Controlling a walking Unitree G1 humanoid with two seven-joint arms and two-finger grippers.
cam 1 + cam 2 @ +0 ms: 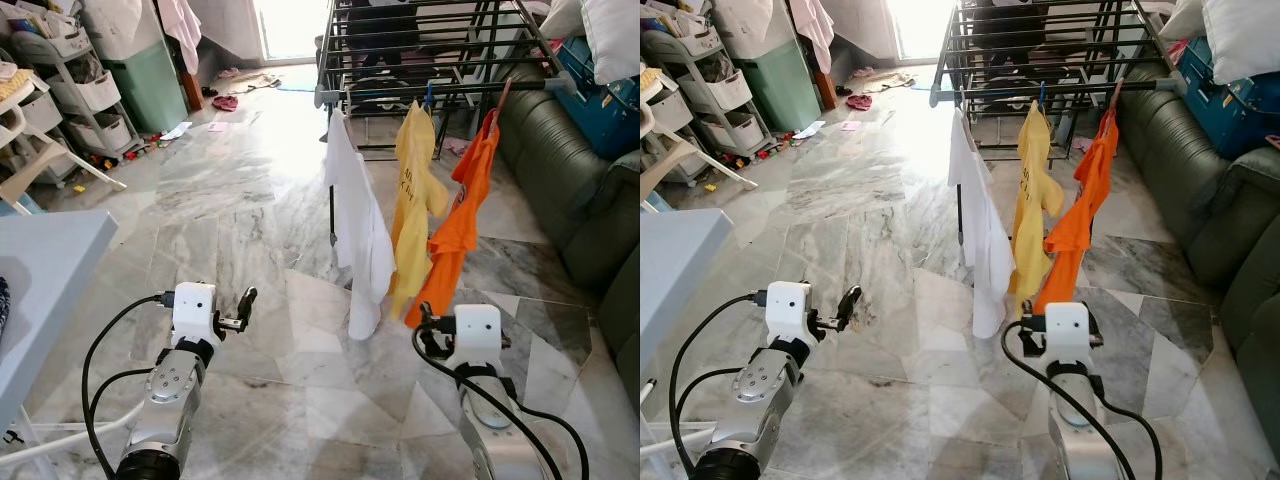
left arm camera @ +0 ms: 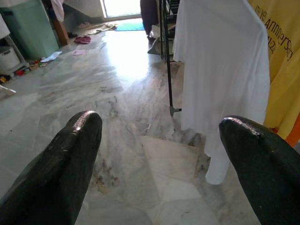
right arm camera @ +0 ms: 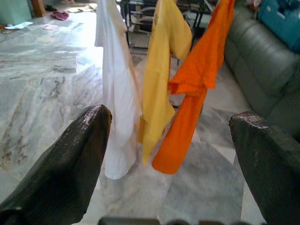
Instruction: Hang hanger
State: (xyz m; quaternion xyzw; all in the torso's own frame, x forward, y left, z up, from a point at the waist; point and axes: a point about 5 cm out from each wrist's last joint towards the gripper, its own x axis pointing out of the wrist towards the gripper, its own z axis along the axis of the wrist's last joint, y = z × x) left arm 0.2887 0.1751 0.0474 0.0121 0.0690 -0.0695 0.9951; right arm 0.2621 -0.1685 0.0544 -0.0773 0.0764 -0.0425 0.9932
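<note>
Both arms raised low over the grey-veined marble floor (image 1: 250, 240), facing the black metal drying rack (image 1: 420, 60). Left gripper (image 2: 159, 154) with jaws spread wide, nothing between them; right gripper (image 3: 171, 154) likewise wide and empty. Three garments hung on the rack's near rail: long white shirt (image 1: 362, 230), yellow T-shirt (image 1: 415, 200), orange T-shirt (image 1: 462, 215), close together, yellow and orange touching. Hangers mostly hidden under the cloth; an orange hook (image 1: 502, 95) barely visible above the orange shirt, a blue one (image 1: 428, 98) above the yellow. No loose hanger in either set of jaws or anywhere on the floor nearby.

Risks, as judged from here: no hanger to hang, so a reach forward likely to snag hanging cloth instead. Right gripper nearest the orange hem; a close there could tug the shirt off the rail. Dark green leather sofa (image 1: 580, 200) close on the right, crowding any swing of that arm.
</note>
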